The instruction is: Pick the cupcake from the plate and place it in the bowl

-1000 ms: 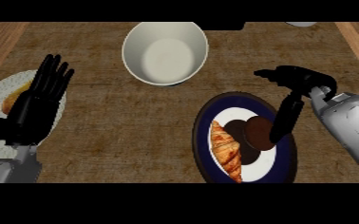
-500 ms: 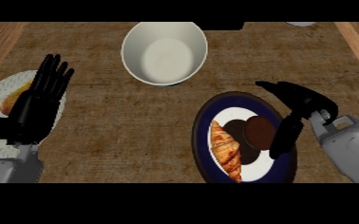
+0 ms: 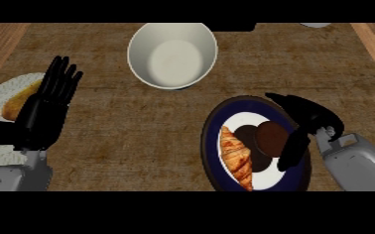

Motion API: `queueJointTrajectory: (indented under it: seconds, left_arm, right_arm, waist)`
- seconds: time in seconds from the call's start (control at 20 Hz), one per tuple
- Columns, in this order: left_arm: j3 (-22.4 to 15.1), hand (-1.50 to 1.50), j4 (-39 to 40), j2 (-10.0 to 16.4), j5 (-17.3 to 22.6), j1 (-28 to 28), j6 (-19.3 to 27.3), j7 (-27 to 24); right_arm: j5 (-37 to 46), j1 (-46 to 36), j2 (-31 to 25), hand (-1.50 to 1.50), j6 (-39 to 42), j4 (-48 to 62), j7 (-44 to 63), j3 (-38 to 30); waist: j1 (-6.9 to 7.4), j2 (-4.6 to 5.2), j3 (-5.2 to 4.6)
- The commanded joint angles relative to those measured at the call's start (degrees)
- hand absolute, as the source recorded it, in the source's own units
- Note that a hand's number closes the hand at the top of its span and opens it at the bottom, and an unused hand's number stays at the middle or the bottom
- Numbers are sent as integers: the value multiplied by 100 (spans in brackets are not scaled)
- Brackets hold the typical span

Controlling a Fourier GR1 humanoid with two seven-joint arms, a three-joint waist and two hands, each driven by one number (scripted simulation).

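Observation:
A brown cupcake (image 3: 267, 139) lies on a dark-rimmed plate (image 3: 212, 129) at the lower right, beside a croissant (image 3: 236, 156). My right hand (image 3: 311, 119) hovers over the plate's right side. Its thumb stretches down along the cupcake's right edge and the fingers point up-left, so the hand is open and not closed round the cupcake. The white bowl (image 3: 172, 54) stands at the top centre with nothing in it. My left hand (image 3: 45, 109) rests open at the far left, fingers up.
A white plate with a piece of bread (image 3: 16, 101) lies under my left hand. A dark object (image 3: 234, 27) and a white item (image 3: 316, 25) sit at the far edge. Brown mat spans between plate and bowl.
My right hand has moved down and nearer over the plate, bringing its thumb alongside the cupcake. The left hand has shifted slightly right; the bowl and cupcake have not moved.

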Motion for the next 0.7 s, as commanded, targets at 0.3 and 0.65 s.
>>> queueJointTrajectory:
  seconds: [0.3,0.65]
  left_arm:
    - [390,0,-7,-97,-83,-225,-194,321]
    - [376,0,121,-259,-282,-146,-323,173]
  right_arm:
    - [598,286,439,-150,469,252,87,-171]
    - [934,-249,610,150,980,739,-157,-69]
  waist:
    - [-17,-1,-1]
    - [8,3,-2]
